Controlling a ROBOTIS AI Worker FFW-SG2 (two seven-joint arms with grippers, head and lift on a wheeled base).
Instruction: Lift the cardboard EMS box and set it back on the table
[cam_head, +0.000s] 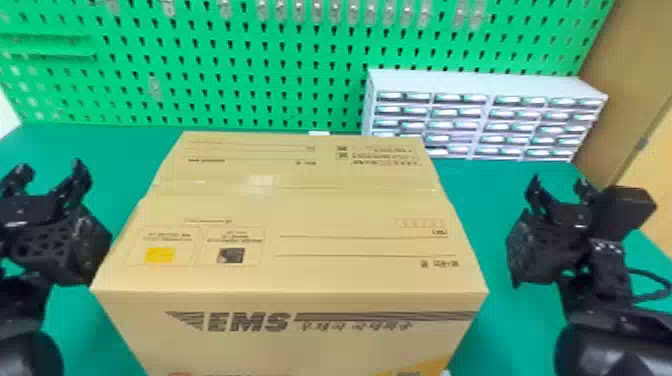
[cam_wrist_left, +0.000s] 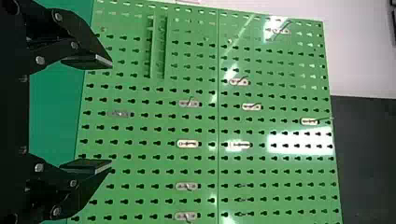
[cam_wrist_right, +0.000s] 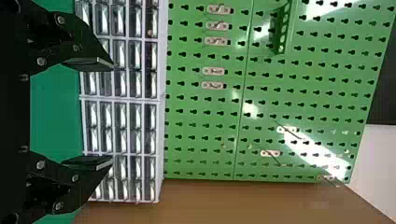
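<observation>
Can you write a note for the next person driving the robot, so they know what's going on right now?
Left gripper: jaws open, empty, by the EMS box's left side.
Right gripper: jaws open, empty, off its right side.
Box: on the green table, held by neither.
Done: can't tell if it was lifted already.
To do: if not, lift it and set it back.

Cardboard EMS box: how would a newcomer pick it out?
Start at the green table in front of the pegboard. Between the left gripper and right gripper is the tan box; unlike the pale drawer cabinet, it has a broad, printed top.
</observation>
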